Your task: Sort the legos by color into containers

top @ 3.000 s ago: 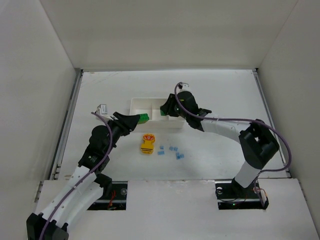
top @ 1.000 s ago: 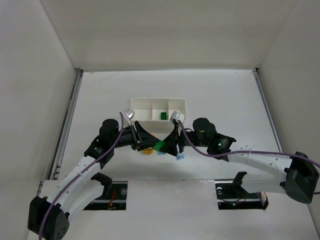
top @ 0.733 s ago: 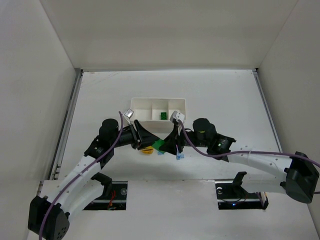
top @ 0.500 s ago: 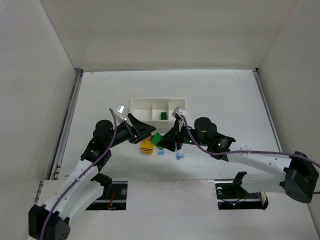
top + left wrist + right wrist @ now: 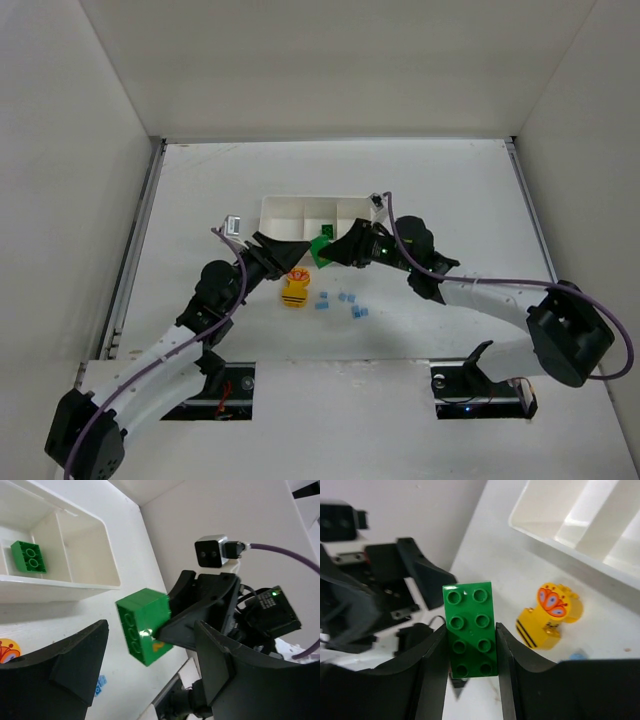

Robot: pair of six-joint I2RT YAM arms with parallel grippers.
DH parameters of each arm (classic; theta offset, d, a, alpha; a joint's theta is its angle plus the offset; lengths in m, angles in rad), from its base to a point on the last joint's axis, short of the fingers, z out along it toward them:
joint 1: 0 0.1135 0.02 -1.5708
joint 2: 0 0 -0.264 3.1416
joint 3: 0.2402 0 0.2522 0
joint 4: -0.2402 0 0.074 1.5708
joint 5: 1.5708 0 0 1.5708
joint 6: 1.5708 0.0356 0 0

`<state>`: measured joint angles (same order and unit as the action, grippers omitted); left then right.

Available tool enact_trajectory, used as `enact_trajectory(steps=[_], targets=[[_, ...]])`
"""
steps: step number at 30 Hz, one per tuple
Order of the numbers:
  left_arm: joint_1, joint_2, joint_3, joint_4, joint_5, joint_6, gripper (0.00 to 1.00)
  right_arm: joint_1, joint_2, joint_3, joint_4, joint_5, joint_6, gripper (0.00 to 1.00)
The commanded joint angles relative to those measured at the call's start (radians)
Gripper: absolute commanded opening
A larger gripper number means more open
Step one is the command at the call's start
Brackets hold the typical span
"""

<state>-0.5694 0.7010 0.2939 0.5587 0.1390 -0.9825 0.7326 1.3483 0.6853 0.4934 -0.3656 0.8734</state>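
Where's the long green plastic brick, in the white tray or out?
Out. The long green plastic brick is clamped in the right end effector, near the white divided plastic tray, not inside any compartment.

A white counter (image 5: 450, 180) lies beneath the left gripper (image 5: 290, 260) and the right gripper (image 5: 326, 250). Pale walls (image 5: 330, 60) rise beyond them and to either side. A metal rail (image 5: 133, 250) runs well left of the left gripper, another (image 5: 533, 215) well right of the right.
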Motion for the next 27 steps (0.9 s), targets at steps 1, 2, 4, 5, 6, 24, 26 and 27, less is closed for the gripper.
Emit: enact_trajectory(steps=[1,2,4,5,6,24,26,27], targets=[[-0.042,0.023,-0.013,0.156,-0.113,0.057,0.66,-0.022,-0.003,-0.007,0.224,-0.056,0.166,0.28],[-0.054,0.032,-0.015,0.168,-0.13,0.062,0.66,-0.029,0.0,-0.012,0.241,-0.058,0.185,0.28],[-0.077,0.049,-0.021,0.2,-0.17,0.064,0.65,-0.045,0.005,-0.02,0.263,-0.062,0.214,0.28],[-0.085,0.055,-0.022,0.213,-0.179,0.062,0.64,-0.048,0.008,-0.021,0.269,-0.065,0.222,0.28],[-0.094,0.066,-0.022,0.227,-0.188,0.062,0.63,-0.049,0.012,-0.023,0.277,-0.07,0.228,0.28],[-0.148,0.302,0.016,0.578,-0.251,0.01,0.48,-0.103,0.121,-0.132,0.733,-0.148,0.624,0.28],[-0.155,0.319,0.017,0.602,-0.251,0.004,0.48,-0.106,0.144,-0.136,0.789,-0.153,0.665,0.28],[-0.158,0.324,0.021,0.61,-0.251,0.002,0.47,-0.106,0.159,-0.138,0.816,-0.154,0.686,0.28]])
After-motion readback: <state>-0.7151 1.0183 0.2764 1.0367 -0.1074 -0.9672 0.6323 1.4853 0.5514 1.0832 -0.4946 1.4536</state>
